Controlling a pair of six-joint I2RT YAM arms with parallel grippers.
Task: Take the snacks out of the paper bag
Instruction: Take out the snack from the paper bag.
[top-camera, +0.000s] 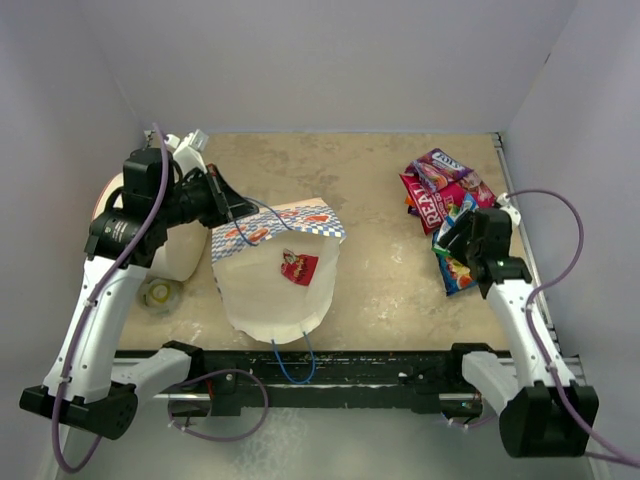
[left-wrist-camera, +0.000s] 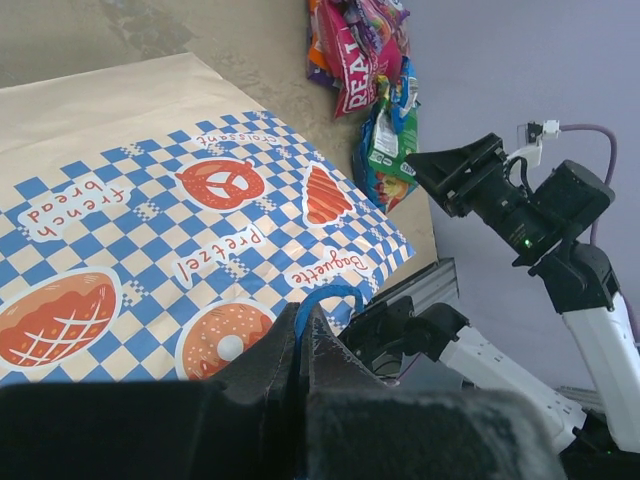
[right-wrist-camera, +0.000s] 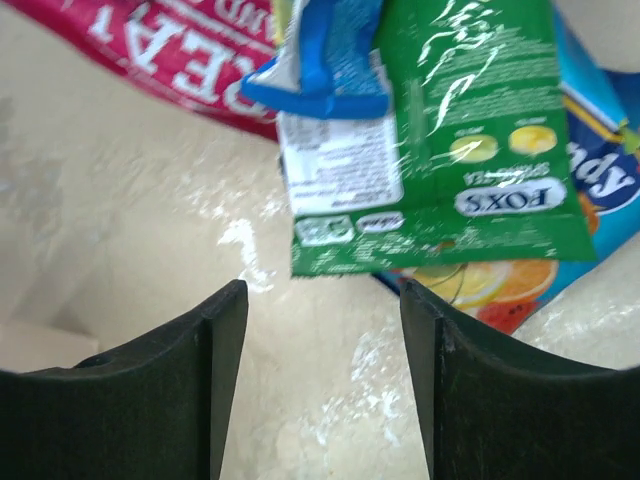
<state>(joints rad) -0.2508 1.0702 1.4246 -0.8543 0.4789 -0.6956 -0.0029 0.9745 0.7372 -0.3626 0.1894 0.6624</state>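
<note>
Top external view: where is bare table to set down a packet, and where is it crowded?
Bare: the patch between the paper bag and the snack pile, and the far strip along the back wall. Crowded: the right edge, with the pile and open right gripper; the left, with the white cylinder and left arm.

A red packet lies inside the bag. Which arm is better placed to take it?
Probably right: the right gripper is open and empty, while the left gripper is shut on the blue cord handle of the paper bag with the red packet.
</note>
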